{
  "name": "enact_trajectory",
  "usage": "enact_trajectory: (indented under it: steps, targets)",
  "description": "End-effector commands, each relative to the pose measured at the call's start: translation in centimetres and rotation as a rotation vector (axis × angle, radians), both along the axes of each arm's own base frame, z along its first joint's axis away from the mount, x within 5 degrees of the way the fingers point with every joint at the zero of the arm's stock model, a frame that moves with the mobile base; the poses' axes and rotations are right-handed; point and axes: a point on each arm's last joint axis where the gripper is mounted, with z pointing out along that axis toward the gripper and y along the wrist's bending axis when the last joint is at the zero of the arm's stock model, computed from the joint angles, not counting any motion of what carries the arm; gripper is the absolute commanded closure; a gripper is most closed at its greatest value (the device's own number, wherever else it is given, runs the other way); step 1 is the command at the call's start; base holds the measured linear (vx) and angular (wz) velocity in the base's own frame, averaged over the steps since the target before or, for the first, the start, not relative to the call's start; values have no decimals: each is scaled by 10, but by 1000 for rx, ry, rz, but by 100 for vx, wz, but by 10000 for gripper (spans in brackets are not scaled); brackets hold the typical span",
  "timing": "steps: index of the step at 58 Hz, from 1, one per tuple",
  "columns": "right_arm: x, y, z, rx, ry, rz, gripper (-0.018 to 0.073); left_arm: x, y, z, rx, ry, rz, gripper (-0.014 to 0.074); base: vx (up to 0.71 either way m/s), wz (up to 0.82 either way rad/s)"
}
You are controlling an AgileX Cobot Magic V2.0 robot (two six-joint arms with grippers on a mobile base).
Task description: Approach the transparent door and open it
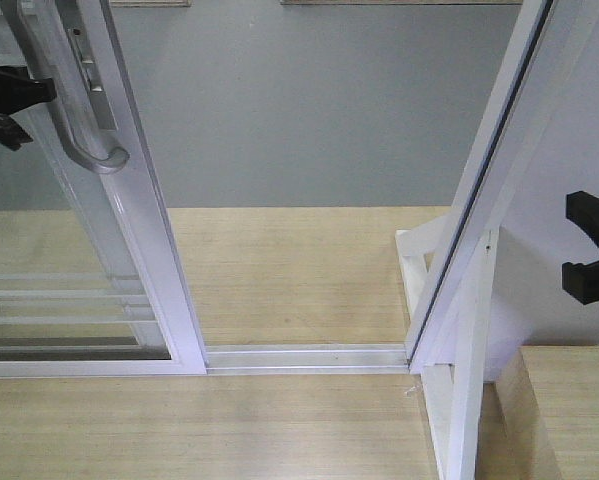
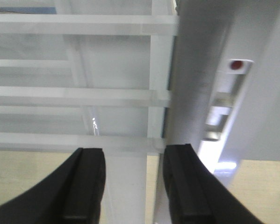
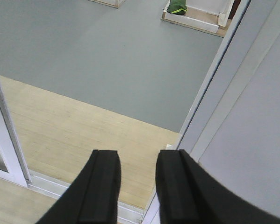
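Your left gripper (image 1: 4,105), jaws apart, sits beside the transparent door's (image 1: 69,300) upright curved handle (image 1: 74,110), upper left. Your right gripper (image 1: 591,245), jaws also apart, hangs well away at right.

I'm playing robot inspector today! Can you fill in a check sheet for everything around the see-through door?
Surface: light wood floor near the robot, grey floor beyond; a white floor track runs across the doorway.
Job's things: transparent door stands at the left with an open gap to the white frame post; its curved grey handle is on its edge.
Clutter: a green thing in a low wooden frame, far off on the grey floor.
Grippers: left gripper open, beside the door's edge, nothing held; right gripper open, empty, at far right, away from the doorway.
Cables: nothing seen.
Surroundings: a white support at the post's foot.
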Motion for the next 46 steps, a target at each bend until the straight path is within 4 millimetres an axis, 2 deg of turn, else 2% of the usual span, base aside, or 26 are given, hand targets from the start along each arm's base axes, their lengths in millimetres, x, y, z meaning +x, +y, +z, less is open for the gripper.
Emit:
enact_trajectory:
  steps: [1,18,29,37,46]
  targets:
    - [2,-1,17,9,-112,-12,274,-21,-4,40,-2,-138,-1,188,0,0]
    - [2,-1,16,10,-106,-11,274,-104,-18,69,-82,-210,-40,239,0,0]
    - [2,-1,16,10,-106,-11,274,-155,-23,79,-157,-120,-84,248,0,0]
    - [2,-1,16,10,-106,-11,274,-172,-24,83,-161,-85,-106,248,0,0]
    - [2,-1,16,10,-106,-11,274,-176,-25,85,-161,-84,-110,248,0,0]
